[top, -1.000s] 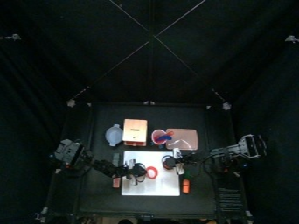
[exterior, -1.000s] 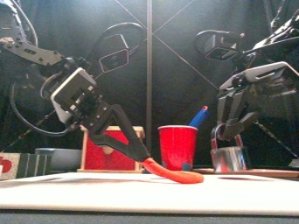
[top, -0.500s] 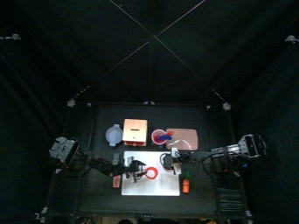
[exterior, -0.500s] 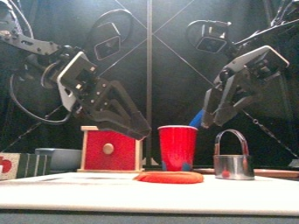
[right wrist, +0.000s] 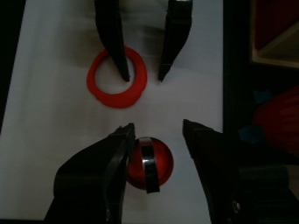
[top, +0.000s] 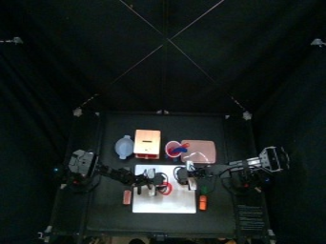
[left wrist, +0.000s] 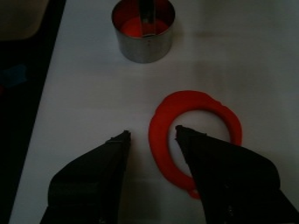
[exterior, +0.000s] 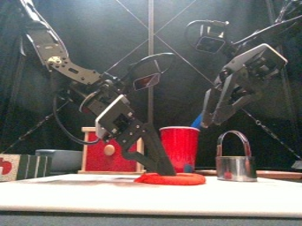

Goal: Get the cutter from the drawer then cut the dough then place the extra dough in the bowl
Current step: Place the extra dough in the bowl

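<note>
Left gripper hangs low over the flat red dough ring on the white cutting board. Its 2 jaws are apart astride the ring's band, apparently to grasp it. Right gripper, jaws apart, hovers above the round metal cutter beside the ring.

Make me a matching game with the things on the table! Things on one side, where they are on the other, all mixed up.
Things:
1 dough ring
2 metal cutter
3 red cup
4 wooden box

Places:
A beside the blue-grey bowl
B flat on the white board, below the open left hand
C upright, with a dough disc inside
D holding a blue knife

Pairs: 1-B, 2-C, 3-D, 4-A
</note>
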Tool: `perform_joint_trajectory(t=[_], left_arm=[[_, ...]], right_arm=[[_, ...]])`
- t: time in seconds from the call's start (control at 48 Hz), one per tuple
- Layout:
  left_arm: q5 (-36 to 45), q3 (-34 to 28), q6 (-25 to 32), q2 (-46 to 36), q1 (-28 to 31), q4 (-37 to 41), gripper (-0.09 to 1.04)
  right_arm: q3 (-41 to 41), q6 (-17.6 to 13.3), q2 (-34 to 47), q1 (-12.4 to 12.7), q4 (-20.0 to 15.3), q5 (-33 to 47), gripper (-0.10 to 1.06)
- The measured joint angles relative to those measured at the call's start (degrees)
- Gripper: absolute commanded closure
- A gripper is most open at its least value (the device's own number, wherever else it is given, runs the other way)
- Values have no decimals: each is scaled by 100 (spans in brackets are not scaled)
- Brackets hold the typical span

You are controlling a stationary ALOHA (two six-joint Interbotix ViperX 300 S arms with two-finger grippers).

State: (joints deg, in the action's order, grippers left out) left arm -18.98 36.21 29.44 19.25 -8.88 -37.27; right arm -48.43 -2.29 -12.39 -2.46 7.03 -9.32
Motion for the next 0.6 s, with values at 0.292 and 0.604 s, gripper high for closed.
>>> perform_joint_trajectory(t=[0.292,0.604], left_arm=[[255,-18,44,-26,9,18,40],[-598,729,255,-1529,62,308,40]], right_arm=[[0,-9,88,0,0,0,13],[88,35,97,9,35,0,13]])
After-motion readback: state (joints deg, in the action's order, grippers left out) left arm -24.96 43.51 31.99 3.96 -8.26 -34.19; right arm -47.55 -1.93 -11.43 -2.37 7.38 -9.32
